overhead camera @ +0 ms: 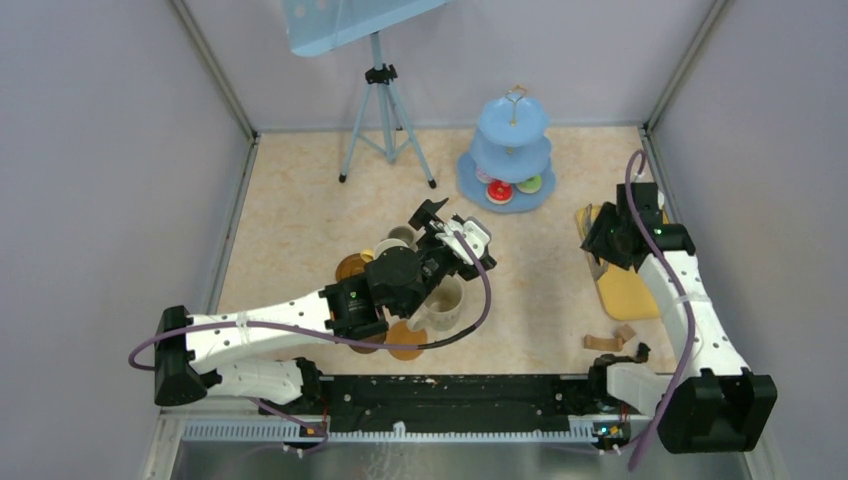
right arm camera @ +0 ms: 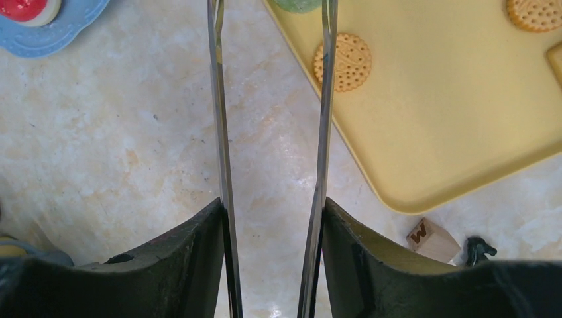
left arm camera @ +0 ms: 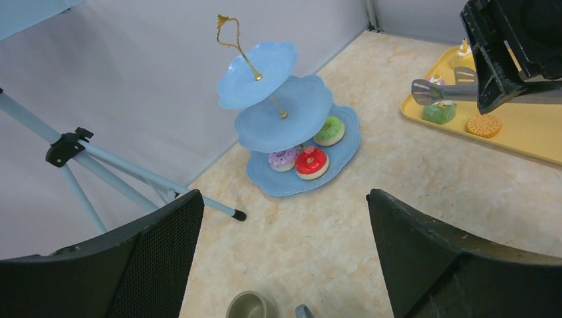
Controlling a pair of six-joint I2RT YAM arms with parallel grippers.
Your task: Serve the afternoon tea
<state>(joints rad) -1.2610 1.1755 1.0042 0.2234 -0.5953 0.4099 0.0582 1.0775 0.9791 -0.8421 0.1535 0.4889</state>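
The light-blue three-tier cake stand (overhead camera: 512, 150) stands at the back, with red (left arm camera: 311, 161), purple (left arm camera: 283, 158) and green (left arm camera: 329, 130) toy cakes on its bottom tier. My left gripper (overhead camera: 440, 225) is open and empty, above the mugs and pointed at the stand (left arm camera: 291, 112). A large cream mug (overhead camera: 445, 300) and small grey mugs (overhead camera: 403, 236) sit under the left arm, with brown coasters (overhead camera: 405, 340) nearby. My right gripper (right arm camera: 273, 218) is half open around metal tongs (right arm camera: 222, 132), whose tips flank a green toy cake (right arm camera: 301, 4) at the yellow tray's edge.
The yellow tray (right arm camera: 450, 132) at the right holds biscuits (right arm camera: 342, 62). A wooden letter block (right arm camera: 432, 240) lies by its near corner. A light-blue tripod (overhead camera: 385, 110) stands at the back left. Grey walls enclose the table.
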